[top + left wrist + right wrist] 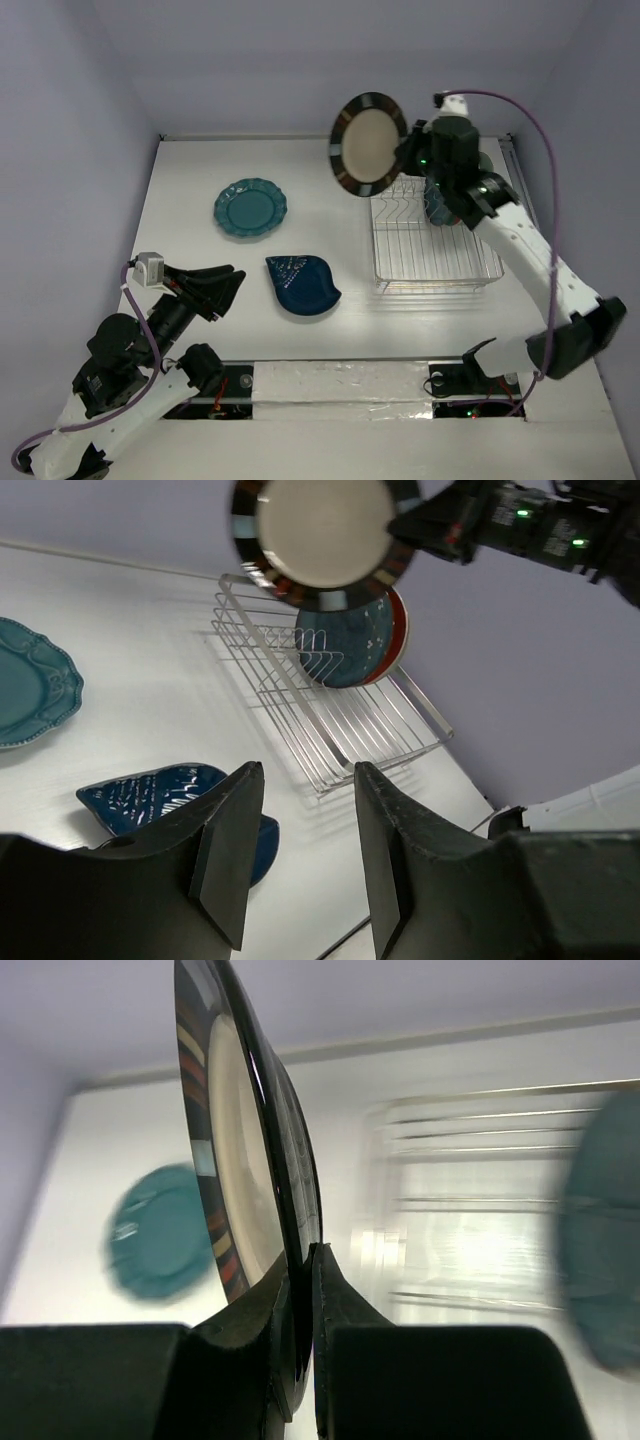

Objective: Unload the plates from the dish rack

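My right gripper (406,150) is shut on the rim of the dark-rimmed cream-centred plate (367,144) and holds it upright in the air, above and left of the silver wire dish rack (432,262). In the right wrist view the plate (235,1160) stands edge-on between my fingers. A dark teal plate (345,640) and a red-rimmed plate (398,630) stand at the rack's far end. The teal scalloped plate (250,208) and the dark blue leaf-shaped plate (302,286) lie on the table. My left gripper (232,283) is open and empty, beside the leaf plate's left edge.
The white table (190,180) is boxed in by pale walls at the back and sides. The right arm's links (540,260) pass over the rack's right side. A taped strip (340,385) runs along the near edge between the arm bases.
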Robot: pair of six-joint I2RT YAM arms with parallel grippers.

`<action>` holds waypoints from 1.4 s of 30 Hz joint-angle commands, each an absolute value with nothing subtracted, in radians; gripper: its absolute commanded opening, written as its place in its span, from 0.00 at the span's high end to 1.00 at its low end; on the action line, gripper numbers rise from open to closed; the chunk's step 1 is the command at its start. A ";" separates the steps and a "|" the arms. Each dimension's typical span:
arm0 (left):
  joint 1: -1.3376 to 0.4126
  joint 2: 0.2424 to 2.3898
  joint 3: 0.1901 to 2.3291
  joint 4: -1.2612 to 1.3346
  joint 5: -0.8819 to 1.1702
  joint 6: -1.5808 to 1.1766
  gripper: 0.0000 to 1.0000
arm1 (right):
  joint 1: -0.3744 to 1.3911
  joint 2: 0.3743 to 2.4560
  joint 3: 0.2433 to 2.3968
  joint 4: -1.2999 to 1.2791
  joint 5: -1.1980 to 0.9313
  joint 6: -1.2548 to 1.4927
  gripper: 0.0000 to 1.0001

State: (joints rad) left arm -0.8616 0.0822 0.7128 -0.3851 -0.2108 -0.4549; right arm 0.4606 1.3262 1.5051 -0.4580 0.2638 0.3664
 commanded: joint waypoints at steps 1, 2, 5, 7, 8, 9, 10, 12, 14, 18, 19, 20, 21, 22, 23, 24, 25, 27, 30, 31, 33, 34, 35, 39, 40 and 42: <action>-0.854 0.084 0.712 -0.350 -0.207 -0.465 0.62 | 0.547 1.477 1.535 -0.077 -0.012 0.580 1.00; -0.854 0.086 0.710 -0.351 -0.207 -0.466 0.61 | 0.560 1.515 1.552 -0.062 -0.050 0.603 1.00; -0.845 0.083 0.712 -0.356 -0.207 -0.469 0.61 | 0.600 1.653 1.597 0.058 -0.144 0.701 1.00; -0.845 0.083 0.710 -0.356 -0.207 -0.469 0.60 | 0.624 1.718 1.638 0.110 -0.181 0.760 1.00; -0.845 0.083 0.712 -0.356 -0.207 -0.469 0.60 | 0.624 1.774 1.652 0.126 -0.187 0.778 1.00; -0.845 0.086 0.710 -0.357 -0.207 -0.469 0.60 | 0.640 1.802 1.664 0.152 -0.198 0.793 1.00; -0.845 0.087 0.710 -0.356 -0.207 -0.472 0.60 | 0.649 1.827 1.678 0.164 -0.205 0.822 1.00; -0.845 0.094 0.712 -0.357 -0.207 -0.472 0.60 | 0.661 1.900 1.704 0.210 -0.221 0.857 1.00; -0.845 0.098 0.712 -0.359 -0.207 -0.471 0.60 | 0.687 1.946 1.724 0.239 -0.229 0.909 1.00; -0.845 0.106 0.712 -0.359 -0.207 -0.471 0.60 | 0.709 2.054 1.768 0.293 -0.239 0.972 1.00; -0.845 0.107 0.712 -0.360 -0.207 -0.472 0.60 | 0.709 2.087 1.776 0.298 -0.230 0.994 1.00; -0.845 0.107 0.712 -0.360 -0.207 -0.472 0.60 | 0.718 2.103 1.787 0.298 -0.230 1.003 1.00; -0.845 0.106 0.712 -0.360 -0.207 -0.472 0.60 | 0.718 2.118 1.799 0.308 -0.227 1.014 1.00; -0.845 0.106 0.712 -0.360 -0.207 -0.472 0.60 | 0.718 2.141 1.802 0.316 -0.222 1.029 1.00; -0.845 0.104 0.712 -0.360 -0.207 -0.472 0.60 | 0.718 2.152 1.804 0.322 -0.218 1.051 1.00; -0.845 0.104 0.712 -0.360 -0.207 -0.474 0.60 | 0.718 2.163 1.807 0.324 -0.210 1.057 1.00; -0.845 0.104 0.712 -0.360 -0.207 -0.472 0.60 | 0.718 2.172 1.821 0.322 -0.207 1.061 1.00; -0.845 0.103 0.712 -0.360 -0.207 -0.474 0.60 | 0.718 2.203 1.836 0.308 -0.199 1.071 1.00; -0.845 0.100 0.713 -0.360 -0.207 -0.474 0.60 | 0.718 2.238 1.868 0.298 -0.198 1.080 1.00; -0.845 0.100 0.712 -0.360 -0.207 -0.474 0.60 | 0.718 2.244 1.874 0.293 -0.199 1.081 1.00; -0.845 0.100 0.712 -0.359 -0.207 -0.474 0.60 | 0.718 2.266 1.893 0.282 -0.201 1.088 1.00; -0.845 0.100 0.710 -0.359 -0.207 -0.472 0.60 | 0.718 2.270 1.896 0.279 -0.199 1.089 1.00; -0.845 0.100 0.710 -0.357 -0.207 -0.472 0.60 | 0.718 2.275 1.899 0.278 -0.201 1.092 1.00; -0.845 0.097 0.710 -0.359 -0.207 -0.474 0.60 | 0.718 2.293 1.895 0.267 -0.201 1.104 1.00; -0.845 0.097 0.710 -0.359 -0.207 -0.474 0.60 | 0.718 2.296 1.890 0.268 -0.199 1.106 1.00; -0.845 0.098 0.710 -0.357 -0.207 -0.476 0.60 | 0.718 2.298 1.887 0.243 -0.198 1.108 1.00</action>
